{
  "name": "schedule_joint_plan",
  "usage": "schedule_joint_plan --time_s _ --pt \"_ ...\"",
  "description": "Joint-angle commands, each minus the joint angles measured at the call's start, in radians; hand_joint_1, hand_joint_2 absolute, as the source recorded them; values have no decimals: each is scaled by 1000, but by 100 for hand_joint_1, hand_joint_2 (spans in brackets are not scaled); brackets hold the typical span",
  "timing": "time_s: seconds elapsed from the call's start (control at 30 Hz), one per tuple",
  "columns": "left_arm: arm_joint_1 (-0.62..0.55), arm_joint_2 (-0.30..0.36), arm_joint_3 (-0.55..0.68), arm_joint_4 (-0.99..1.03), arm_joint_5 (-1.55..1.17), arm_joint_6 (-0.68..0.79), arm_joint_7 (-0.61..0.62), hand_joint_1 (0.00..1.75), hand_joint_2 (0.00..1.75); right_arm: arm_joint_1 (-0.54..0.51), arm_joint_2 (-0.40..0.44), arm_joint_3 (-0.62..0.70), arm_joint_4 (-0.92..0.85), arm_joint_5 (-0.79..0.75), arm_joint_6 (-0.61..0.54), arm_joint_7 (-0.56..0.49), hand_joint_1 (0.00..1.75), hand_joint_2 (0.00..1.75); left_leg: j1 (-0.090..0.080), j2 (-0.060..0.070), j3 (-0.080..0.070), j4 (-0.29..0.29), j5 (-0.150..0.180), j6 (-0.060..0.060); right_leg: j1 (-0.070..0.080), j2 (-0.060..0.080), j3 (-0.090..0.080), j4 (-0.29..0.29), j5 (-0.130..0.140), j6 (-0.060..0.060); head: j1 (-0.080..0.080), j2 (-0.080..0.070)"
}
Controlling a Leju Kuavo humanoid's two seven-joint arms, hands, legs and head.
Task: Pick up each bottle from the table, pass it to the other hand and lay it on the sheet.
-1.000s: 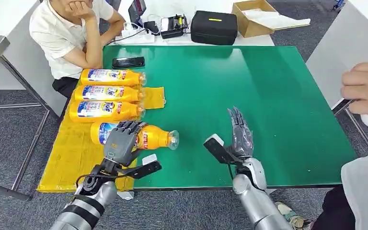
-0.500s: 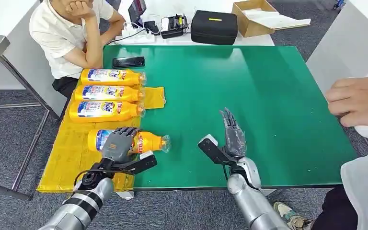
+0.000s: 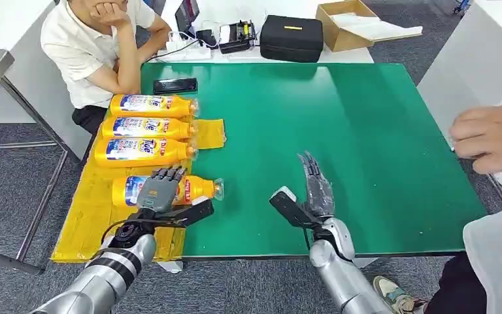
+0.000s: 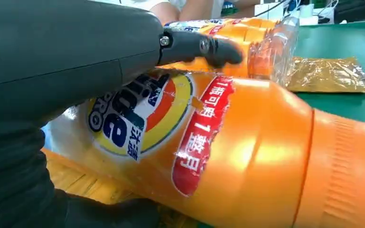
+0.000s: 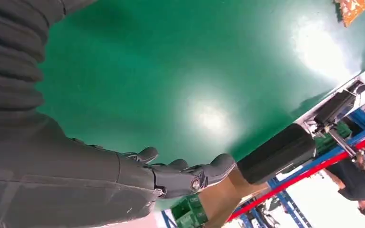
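Left hand (image 3: pixel 159 193) clasping orange bottle (image 3: pixel 189 190) over yellow sheet (image 3: pixel 91 216), label legible in wrist view, right hand (image 3: pixel 314 190) spread above green table (image 3: pixel 366 131)

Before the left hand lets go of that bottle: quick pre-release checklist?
1. Left hand holds the fourth bottle: ok.
2. Bottle body over the yellow sheet: ok; cap end overhangs the green table.
3. Bottle resting on the sheet, not hanging above it: cannot tell.
4. Gap to the three laid bottles: ok in the head view, tight in the wrist view.
5. Right hand open, holding nothing: ok.
6. Person's hand at the right edge, far from both hands: ok.
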Motion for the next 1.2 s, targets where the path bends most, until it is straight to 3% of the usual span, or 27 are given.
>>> schedule_joint_plan --time_s 0.03,0.27,0.5,0.63,0.73,0.77,0.8,0.9,0.93,0.97,1.03,1.13,1.17,1.2 --pt "-10 -1 17 100 -5 -39 9 2 175 -20 -5 3 48 -2 0 -4 0 175 0 3 4 -1 -2 0 1 2 4 -1 -1 -3 0 0" --pt "31 -6 43 10 7 -28 -67 0 175 1 -6 -14 47 8 -11 -7 0 175 0 3 6 -1 -2 0 1 1 5 -1 -1 -3 0 0" --pt "171 -2 22 -304 72 -20 -130 0 175 55 -15 -32 12 21 -28 -3 0 175 0 2 6 0 -3 1 1 0 7 -1 -3 -3 0 0" --pt "300 24 -46 -538 74 63 -176 0 175 97 -17 -44 -34 33 -42 -1 0 175 0 3 3 0 -3 0 0 1 3 -1 -2 -3 0 0" --pt "436 44 -92 -757 113 142 -216 0 175 179 15 -97 -175 -151 -7 -131 0 175 -1 2 1 0 -3 0 0 0 0 0 -2 -2 0 0" --pt "486 42 -105 -832 199 176 -268 0 175 226 40 -130 -272 -343 99 -224 0 175 0 3 5 1 -6 0 1 1 4 0 -5 -4 0 0" --pt "514 41 -118 -876 260 186 -304 0 175 258 49 -142 -335 -430 155 -253 0 175 -1 3 3 1 -5 0 0 2 2 1 -4 -4 0 0" --pt "516 43 -127 -888 262 189 -298 0 175 273 46 -138 -369 -430 161 -237 0 175 0 2 0 1 -6 -2 0 1 -1 1 -4 -4 0 0" --pt "521 37 -124 -895 322 184 -317 0 175 281 51 -147 -383 -481 189 -257 0 175 0 3 4 2 -9 -2 1 1 3 2 -7 -5 0 0" --pt "539 21 -123 -927 472 152 -386 0 175 310 50 -152 -427 -544 220 -342 0 175 0 2 1 1 -7 -2 1 0 0 1 -5 -5 0 0" --pt "563 4 -122 -966 586 109 -407 0 175 350 68 -172 -484 -604 245 -382 0 175 0 1 0 1 -6 -2 1 -1 -1 1 -5 -5 0 0" --pt "611 -12 -119 -1013 741 59 -391 0 175 422 101 -137 -570 -573 180 -393 0 175 0 1 1 2 -8 -2 1 -1 0 2 -7 -6 0 0" --pt "630 -15 -105 -1015 818 37 -376 0 175 441 117 -123 -571 -590 179 -382 0 0 1 2 3 3 -10 -2 2 -1 2 2 -9 -7 0 0" --pt "652 -15 -91 -1014 876 35 -364 0 175 465 143 -113 -565 -608 168 -344 0 0 0 2 3 2 -9 -2 1 0 2 2 -8 -7 0 0"
